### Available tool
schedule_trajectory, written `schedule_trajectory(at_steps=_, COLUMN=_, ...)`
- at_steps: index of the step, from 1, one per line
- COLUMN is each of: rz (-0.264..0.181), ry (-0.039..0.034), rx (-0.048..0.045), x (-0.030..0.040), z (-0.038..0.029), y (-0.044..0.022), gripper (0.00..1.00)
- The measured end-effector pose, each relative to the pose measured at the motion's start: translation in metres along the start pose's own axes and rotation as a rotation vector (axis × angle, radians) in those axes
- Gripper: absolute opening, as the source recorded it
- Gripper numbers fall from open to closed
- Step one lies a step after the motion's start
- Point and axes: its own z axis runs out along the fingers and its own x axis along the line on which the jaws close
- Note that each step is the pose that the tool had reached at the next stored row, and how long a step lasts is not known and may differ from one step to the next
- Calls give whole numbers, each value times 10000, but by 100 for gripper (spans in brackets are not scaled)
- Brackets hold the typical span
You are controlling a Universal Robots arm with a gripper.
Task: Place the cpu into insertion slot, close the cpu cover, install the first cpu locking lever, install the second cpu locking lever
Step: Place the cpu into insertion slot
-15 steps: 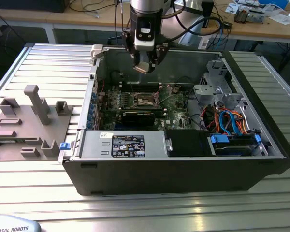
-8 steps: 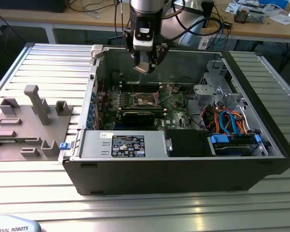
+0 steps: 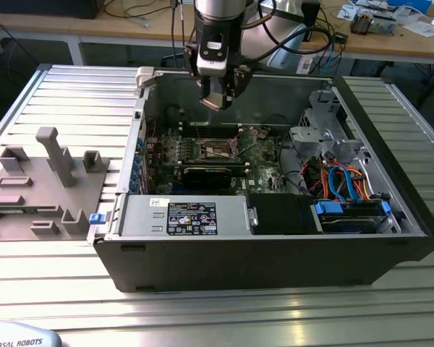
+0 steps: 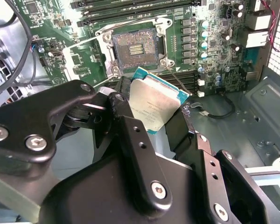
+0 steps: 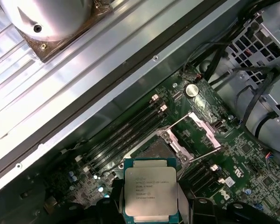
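The gripper [image 3: 218,100] hangs at the upper middle of the exterior view, above the open computer case [image 3: 275,249], and it's pinching the cpu [image 4: 155,106] by two opposite edges. In both wrist views the cpu is a flat square with a dull silver-grey lid, faint print on top and a thin teal-green border. In the second wrist view it sits tilted between the black fingers [image 4: 130,135]. Beyond it the insertion slot [image 4: 135,46] lies bare with its contact field showing, and the chip is held well apart from it. In the first wrist view the cpu cover [image 5: 201,133] stands swung up beside the slot. The fingers hide parts of the chip's edges, and in the exterior view the chip is hard to make out. The case rests on the ribbed tabletop [image 3: 58,289].
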Motion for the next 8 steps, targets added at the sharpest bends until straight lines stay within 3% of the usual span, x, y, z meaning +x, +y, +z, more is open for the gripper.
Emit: schedule_trajectory(at_steps=8, rz=347, ry=-31, rx=-6, x=0, z=2, y=0, gripper=54)
